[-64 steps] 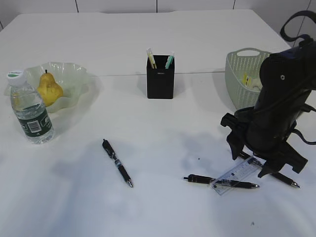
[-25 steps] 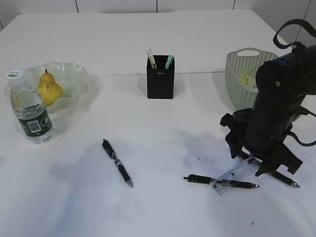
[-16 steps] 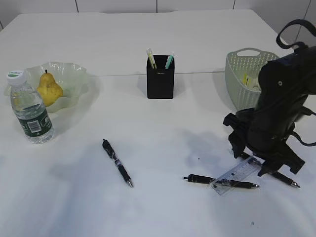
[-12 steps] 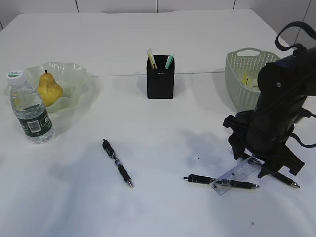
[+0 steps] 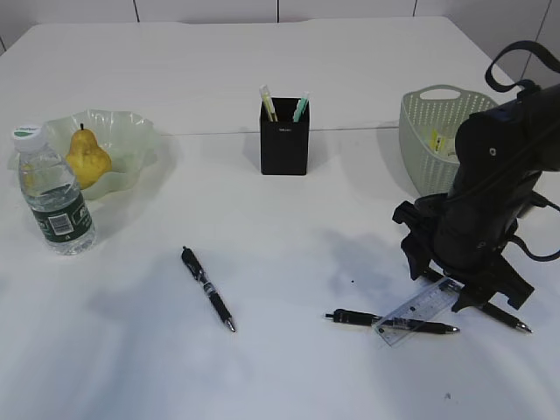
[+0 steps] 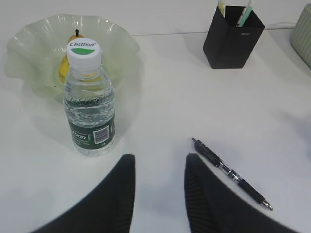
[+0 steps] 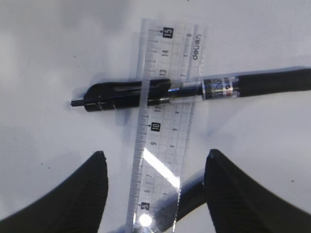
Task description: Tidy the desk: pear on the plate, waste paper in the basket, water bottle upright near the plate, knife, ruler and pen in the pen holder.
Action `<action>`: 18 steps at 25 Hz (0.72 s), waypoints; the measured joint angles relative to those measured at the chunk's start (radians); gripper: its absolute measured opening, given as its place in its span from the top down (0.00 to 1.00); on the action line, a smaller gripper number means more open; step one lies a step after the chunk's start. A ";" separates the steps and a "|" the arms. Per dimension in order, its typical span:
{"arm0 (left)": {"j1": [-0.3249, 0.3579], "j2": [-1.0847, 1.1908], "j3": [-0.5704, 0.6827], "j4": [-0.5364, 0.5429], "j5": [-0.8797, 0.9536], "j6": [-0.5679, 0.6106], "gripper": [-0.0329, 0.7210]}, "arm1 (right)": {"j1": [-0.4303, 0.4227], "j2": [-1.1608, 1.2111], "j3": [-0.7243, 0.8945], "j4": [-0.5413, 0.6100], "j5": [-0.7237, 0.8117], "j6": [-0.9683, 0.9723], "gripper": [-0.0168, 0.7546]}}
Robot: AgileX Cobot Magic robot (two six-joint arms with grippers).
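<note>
1. The ruler [image 7: 163, 126] lies flat on the white surface [image 5: 289, 227], at the right front part, and it rests across one black pen [image 7: 194, 90]. A second dark pen passes under its near end.
2. The right claw [image 7: 153, 187] hangs just above the near end of the ruler. Its two fingers stand apart, one on each long side of the ruler, and they grasp nothing.
3. I judge the ruler as very light, thin and stiff, with a smooth plastic face that can slip. Because it lies almost flat, there is little edge to catch.
4. The best place to take hold seems the two long edges, near the end between the fingers. The pen below lifts the ruler a little there, which may help.
5. A risk is that the fingers catch also the pen below, or push the ruler sideways.
6. The left claw [image 6: 158, 194] is released and empty, near the water bottle [image 6: 90, 99], which stands upright beside the plate [image 6: 121, 41].
7. The pen holder [image 5: 284, 136] stands well apart, at the middle back.
</note>
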 joint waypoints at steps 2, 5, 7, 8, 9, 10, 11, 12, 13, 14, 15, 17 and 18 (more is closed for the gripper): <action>0.000 0.000 0.000 0.000 0.000 0.000 0.64 | 0.000 0.000 0.000 0.000 -0.001 0.000 0.34; 0.000 0.000 0.000 0.000 0.000 0.000 0.64 | 0.000 0.000 0.000 0.000 -0.005 0.000 0.34; 0.000 0.000 0.000 0.000 0.000 0.000 0.64 | 0.000 0.002 0.000 0.000 -0.007 0.000 0.34; 0.000 0.000 0.000 0.000 0.000 0.000 0.64 | 0.000 0.005 0.000 0.000 -0.009 0.000 0.34; 0.000 0.000 0.000 0.000 0.000 0.000 0.64 | 0.000 0.008 0.000 0.002 -0.009 0.000 0.34; 0.000 0.000 0.000 0.000 0.000 0.000 0.64 | 0.000 0.014 0.000 0.007 -0.009 0.000 0.34; 0.000 0.000 0.000 0.000 0.000 0.000 0.64 | 0.000 0.017 0.000 0.012 -0.011 0.000 0.34; 0.000 0.000 0.000 0.000 0.002 0.000 0.64 | 0.000 0.019 0.000 0.016 -0.011 0.000 0.34; 0.000 0.000 0.000 0.000 0.004 0.000 0.64 | 0.000 0.021 0.000 0.018 -0.011 0.000 0.34; 0.000 0.000 0.000 0.000 0.004 0.000 0.64 | 0.000 0.021 0.000 0.020 -0.013 0.000 0.34; 0.000 0.000 0.000 0.000 0.004 0.000 0.64 | 0.000 0.021 0.000 0.020 -0.013 0.000 0.34; 0.000 0.000 0.000 0.000 0.004 0.000 0.64 | 0.000 0.021 0.000 0.022 -0.015 0.000 0.34; 0.000 0.000 0.000 0.000 0.004 0.000 0.64 | 0.000 0.021 0.000 0.022 -0.015 0.000 0.34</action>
